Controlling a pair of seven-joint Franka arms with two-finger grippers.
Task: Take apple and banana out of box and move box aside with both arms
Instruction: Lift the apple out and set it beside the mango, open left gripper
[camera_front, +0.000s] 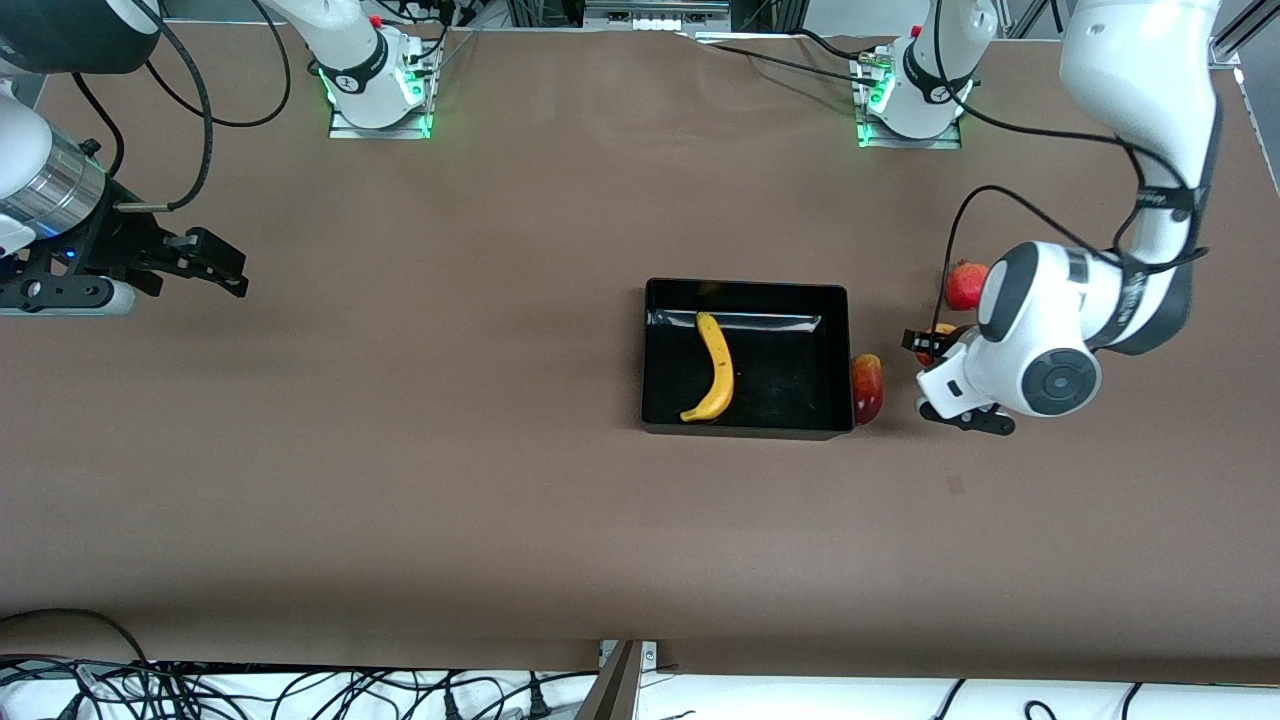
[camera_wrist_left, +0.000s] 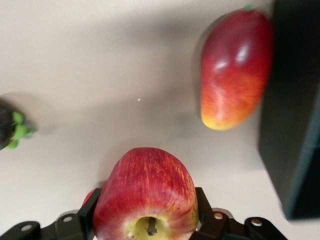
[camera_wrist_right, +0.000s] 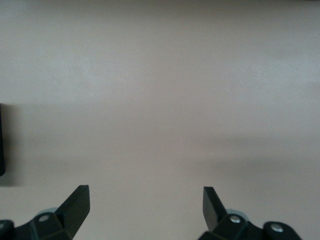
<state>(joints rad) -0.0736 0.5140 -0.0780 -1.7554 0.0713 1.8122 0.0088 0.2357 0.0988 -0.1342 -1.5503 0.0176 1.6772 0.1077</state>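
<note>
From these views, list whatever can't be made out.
- Apple: front view, almost all hidden under the left arm's wrist.
- Whether the apple has left the table: neither view shows.
- Dark fruit: left wrist view, cut off by the edge.
- Left gripper: fingertips masked by the apple.

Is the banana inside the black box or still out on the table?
Inside. The banana lies on the floor of the black box, within its walls. The mango is outside, against one wall.

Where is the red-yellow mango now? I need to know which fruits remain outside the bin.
The red-yellow mango lies on the table against the outer wall of the glossy black plastic bin, at the left arm's end, beside the left gripper.
</note>
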